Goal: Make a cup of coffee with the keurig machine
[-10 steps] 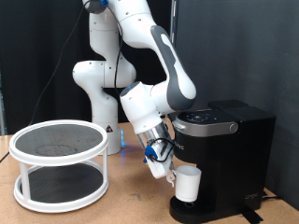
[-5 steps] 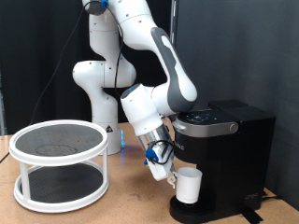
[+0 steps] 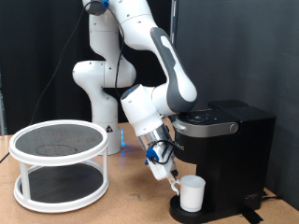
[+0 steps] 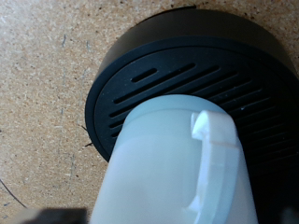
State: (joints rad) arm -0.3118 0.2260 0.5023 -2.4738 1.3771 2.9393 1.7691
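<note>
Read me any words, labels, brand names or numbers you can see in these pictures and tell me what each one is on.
Only part of one word can be read, in the exterior view.
keurig machine: pale lettering high on the side near the arm, partly hidden, with "RIG" readable.
cup, white two-tier stand, gripper: no markings visible.

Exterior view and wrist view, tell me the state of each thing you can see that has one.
cup: upright over the drip base, handle beside the gripper's fingers.
keurig machine: lid closed, round drip base under the cup.
gripper: shut beside the cup's handle.
white two-tier stand: upright on the table, nothing on its tiers.
</note>
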